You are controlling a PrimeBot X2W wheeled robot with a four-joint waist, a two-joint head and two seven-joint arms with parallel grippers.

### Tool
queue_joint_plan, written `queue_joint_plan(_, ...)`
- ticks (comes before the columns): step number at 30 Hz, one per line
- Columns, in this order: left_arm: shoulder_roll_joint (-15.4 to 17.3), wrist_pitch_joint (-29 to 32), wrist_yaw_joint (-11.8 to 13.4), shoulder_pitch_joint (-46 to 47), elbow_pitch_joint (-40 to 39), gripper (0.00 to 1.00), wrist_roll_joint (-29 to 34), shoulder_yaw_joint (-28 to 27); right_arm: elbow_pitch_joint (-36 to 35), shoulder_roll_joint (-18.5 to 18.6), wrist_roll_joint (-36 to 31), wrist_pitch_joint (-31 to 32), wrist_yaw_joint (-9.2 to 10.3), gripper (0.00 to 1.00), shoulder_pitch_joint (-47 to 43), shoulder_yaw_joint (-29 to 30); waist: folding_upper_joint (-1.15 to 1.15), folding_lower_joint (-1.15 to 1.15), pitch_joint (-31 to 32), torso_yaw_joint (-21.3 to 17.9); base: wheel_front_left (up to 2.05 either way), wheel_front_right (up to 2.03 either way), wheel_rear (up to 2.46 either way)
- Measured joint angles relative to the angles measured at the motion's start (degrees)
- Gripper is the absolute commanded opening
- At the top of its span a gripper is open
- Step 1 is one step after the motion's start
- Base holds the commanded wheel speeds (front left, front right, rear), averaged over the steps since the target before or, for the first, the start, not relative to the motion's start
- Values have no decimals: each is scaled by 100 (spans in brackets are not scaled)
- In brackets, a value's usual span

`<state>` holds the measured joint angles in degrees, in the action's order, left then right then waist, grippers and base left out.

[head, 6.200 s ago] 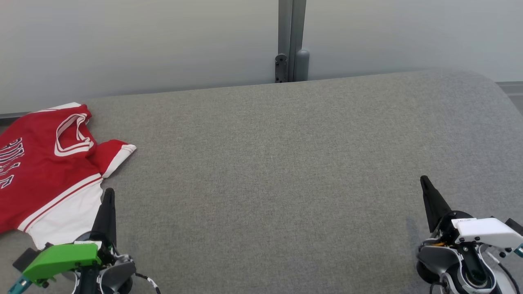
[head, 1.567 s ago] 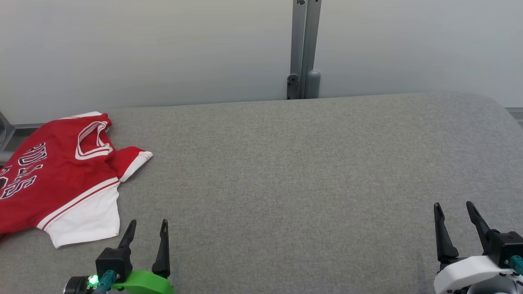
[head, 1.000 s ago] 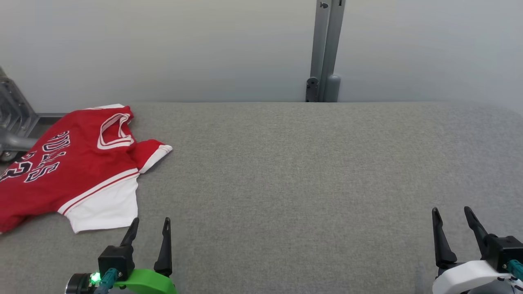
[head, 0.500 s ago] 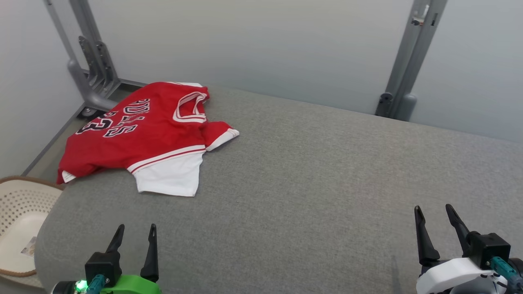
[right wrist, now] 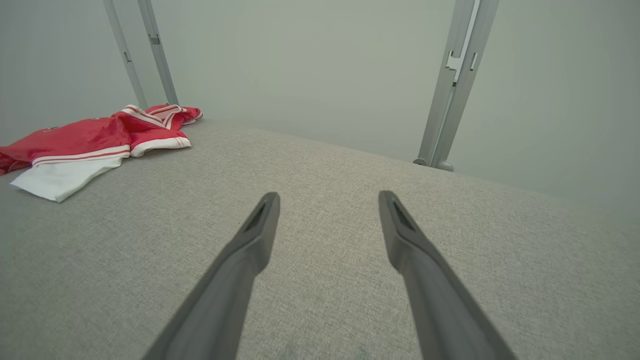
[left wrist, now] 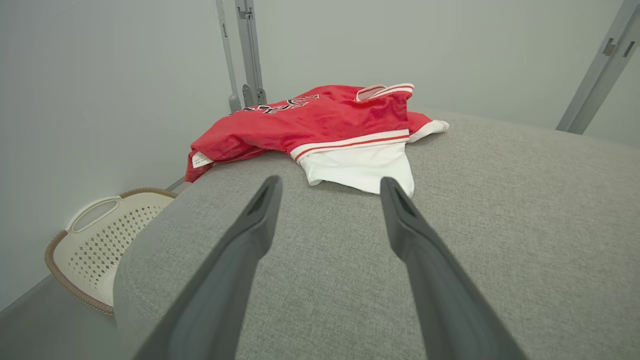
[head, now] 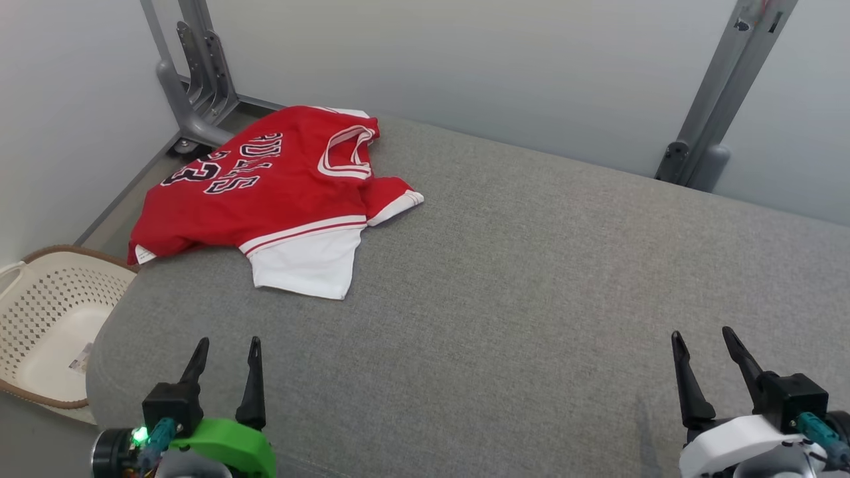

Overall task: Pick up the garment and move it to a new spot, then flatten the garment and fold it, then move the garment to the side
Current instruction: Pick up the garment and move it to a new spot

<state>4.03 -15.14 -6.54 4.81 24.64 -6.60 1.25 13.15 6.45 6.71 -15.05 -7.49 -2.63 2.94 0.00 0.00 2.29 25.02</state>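
Note:
The garment is a red jersey with white trim, dark lettering and a white sleeve. It lies crumpled at the far left corner of the grey padded surface, one edge hanging over the left side. My left gripper is open near the front left edge, well short of the garment, with nothing between its fingers. At the front right my right gripper is also open and empty, far from the garment.
A cream perforated basket sits on the floor left of the surface, also in the left wrist view. Grey metal posts and a bracket stand along the pale back wall.
The head camera has turned left, bringing the whole garment, the left corner and the basket into view. Both grippers have rotated from edge-on to showing two spread fingers and are moving low over the surface.

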Motion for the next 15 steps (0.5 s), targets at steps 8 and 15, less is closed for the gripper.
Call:
queue_joint_plan(8, -85, 276, -2, 1512, 876, 100, -355, 375, -192, 516, 23, 0, 0, 100, 570, -140, 0, 0, -754, -136, 0, 0, 0)
queue_joint_plan(15, -107, 511, 143, 3131, 1327, 100, -543, 697, -275, 836, 82, 0, 0, 100, 1141, -389, 0, 0, -1643, -341, 0, 0, 0)
